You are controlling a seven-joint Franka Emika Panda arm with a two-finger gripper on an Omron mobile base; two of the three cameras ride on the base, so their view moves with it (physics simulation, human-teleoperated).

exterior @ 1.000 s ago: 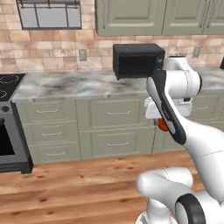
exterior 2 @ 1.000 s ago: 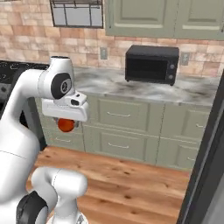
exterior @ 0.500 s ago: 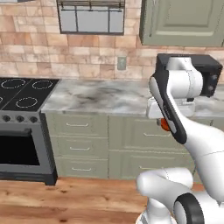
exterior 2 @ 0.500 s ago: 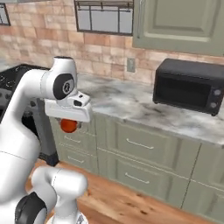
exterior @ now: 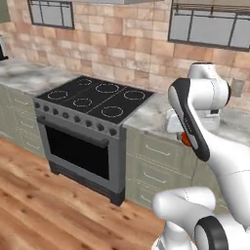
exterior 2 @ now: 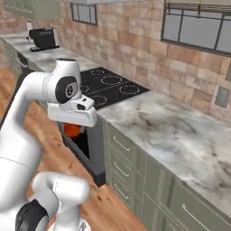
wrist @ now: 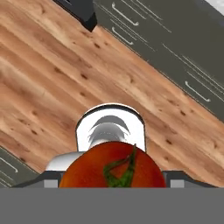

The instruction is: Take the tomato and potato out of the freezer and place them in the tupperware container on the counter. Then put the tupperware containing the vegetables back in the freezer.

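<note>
Tomato, round, glossy red-orange, green-stemmed, sits clamped above wood-plank floor.

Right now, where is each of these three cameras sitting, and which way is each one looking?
Left base view: behind the arm's left, facing the stove and counter; white arm rises lower right.
Right base view: behind its right, same stove and counter; arm lower left.
Hand view: on the hand, looking down at the wood floor past the tomato in the claw.
Both base views share stove, counter, brick wall and tomato.
</note>
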